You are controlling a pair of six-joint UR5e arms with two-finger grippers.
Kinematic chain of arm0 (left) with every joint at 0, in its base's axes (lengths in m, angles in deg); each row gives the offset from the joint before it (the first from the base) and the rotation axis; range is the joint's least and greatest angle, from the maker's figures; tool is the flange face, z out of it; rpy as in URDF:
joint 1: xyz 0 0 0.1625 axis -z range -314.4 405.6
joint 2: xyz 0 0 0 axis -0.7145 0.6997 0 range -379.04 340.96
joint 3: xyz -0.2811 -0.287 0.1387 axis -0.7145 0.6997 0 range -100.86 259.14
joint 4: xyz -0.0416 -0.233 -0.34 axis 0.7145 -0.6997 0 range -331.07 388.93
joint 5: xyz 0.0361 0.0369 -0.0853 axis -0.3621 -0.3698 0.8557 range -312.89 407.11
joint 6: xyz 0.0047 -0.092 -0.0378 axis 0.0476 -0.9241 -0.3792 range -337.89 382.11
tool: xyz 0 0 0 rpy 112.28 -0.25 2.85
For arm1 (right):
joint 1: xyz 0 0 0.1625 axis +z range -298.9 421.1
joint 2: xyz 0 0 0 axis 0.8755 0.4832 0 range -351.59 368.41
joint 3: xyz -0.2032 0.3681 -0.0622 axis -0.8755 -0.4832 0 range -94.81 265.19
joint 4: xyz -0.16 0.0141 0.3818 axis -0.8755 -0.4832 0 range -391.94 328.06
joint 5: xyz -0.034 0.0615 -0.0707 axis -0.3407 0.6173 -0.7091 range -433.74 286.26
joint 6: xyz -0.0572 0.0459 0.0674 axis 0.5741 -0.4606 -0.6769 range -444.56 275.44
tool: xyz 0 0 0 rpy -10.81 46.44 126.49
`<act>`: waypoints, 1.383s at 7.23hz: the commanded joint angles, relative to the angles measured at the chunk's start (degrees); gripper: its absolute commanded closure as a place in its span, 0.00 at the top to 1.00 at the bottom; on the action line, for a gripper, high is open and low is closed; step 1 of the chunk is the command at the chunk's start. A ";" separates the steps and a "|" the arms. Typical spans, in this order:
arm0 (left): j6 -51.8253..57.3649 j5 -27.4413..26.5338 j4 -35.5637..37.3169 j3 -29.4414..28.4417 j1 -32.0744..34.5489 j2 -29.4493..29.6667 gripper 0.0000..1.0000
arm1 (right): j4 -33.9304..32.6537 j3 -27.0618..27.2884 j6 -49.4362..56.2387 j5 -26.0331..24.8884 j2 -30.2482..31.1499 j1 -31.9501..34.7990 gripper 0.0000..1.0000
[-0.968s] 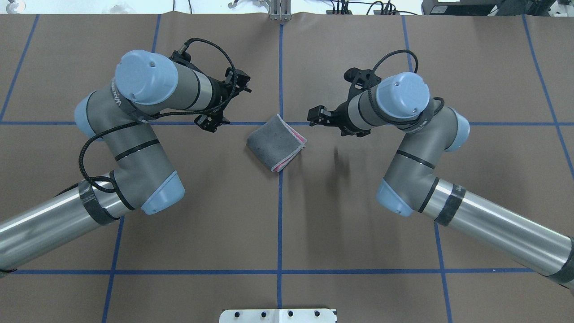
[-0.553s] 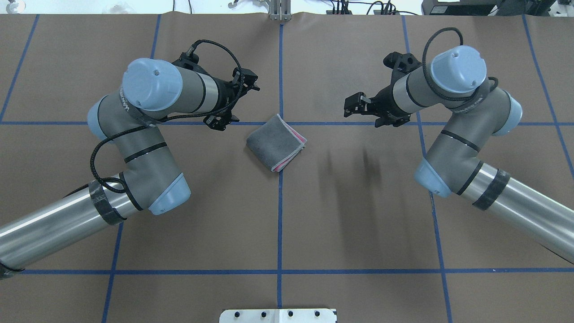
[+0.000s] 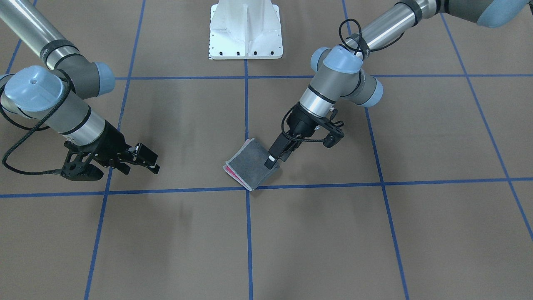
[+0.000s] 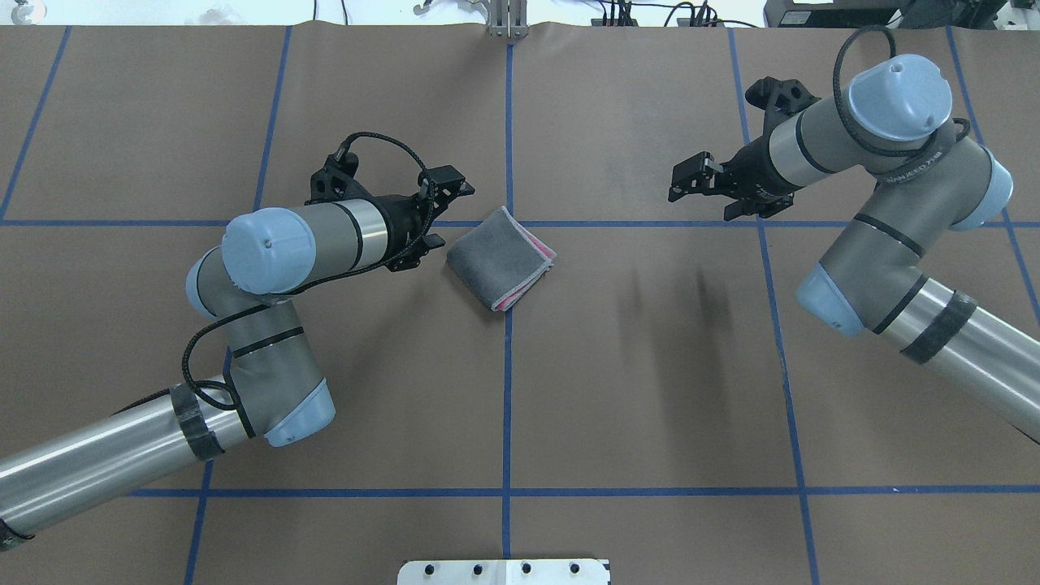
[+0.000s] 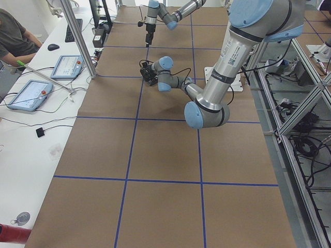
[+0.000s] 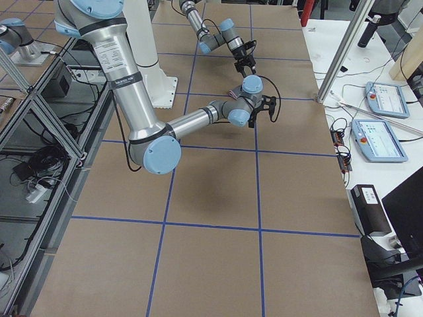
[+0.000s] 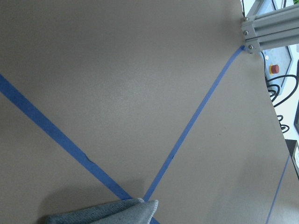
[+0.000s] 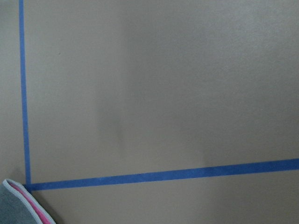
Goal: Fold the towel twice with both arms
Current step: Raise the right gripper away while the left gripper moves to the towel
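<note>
Since the towel (image 4: 497,258) lies as a small grey square with pink showing only at the stacked edges, both folds look done. I'd call this the press-and-release step.

Left gripper (image 3: 272,160): the towel's folded side is right at its tip. It's not touching but above, and the jaws are wide open. It doesn't look to be carrying anything.

Right gripper (image 4: 689,177): fingers parted, empty, towel well apart ahead of them.

To do it well: left presses straight down with no sideways drag, then lifts vertically so the layers don't spring or skew. Right should hold off from the middle of the table (image 4: 650,390).
</note>
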 commanded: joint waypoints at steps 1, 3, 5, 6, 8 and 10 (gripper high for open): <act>0.04 -4.74 -3.40 -2.07 -2.48 0.16 1.00 | 0.00 0.30 0.11 0.11 0.78 0.08 1.00; 0.04 -5.71 -4.55 -3.93 -2.75 0.78 1.00 | 0.00 0.30 0.11 0.03 0.87 0.08 1.00; 0.04 -6.42 -5.25 -5.51 -2.76 2.96 1.00 | 0.00 0.39 0.11 0.03 0.96 0.08 1.00; 0.13 -6.51 -5.51 -6.22 -2.76 3.24 1.00 | 0.00 0.31 0.11 0.02 0.96 0.08 1.00; 0.13 -7.56 -5.52 -7.88 -3.02 3.50 1.00 | 0.00 0.30 0.11 -0.06 1.13 -0.01 1.00; 0.13 -7.56 -5.25 -10.78 -3.19 5.69 1.00 | 0.00 0.39 0.11 0.02 1.14 -0.01 1.00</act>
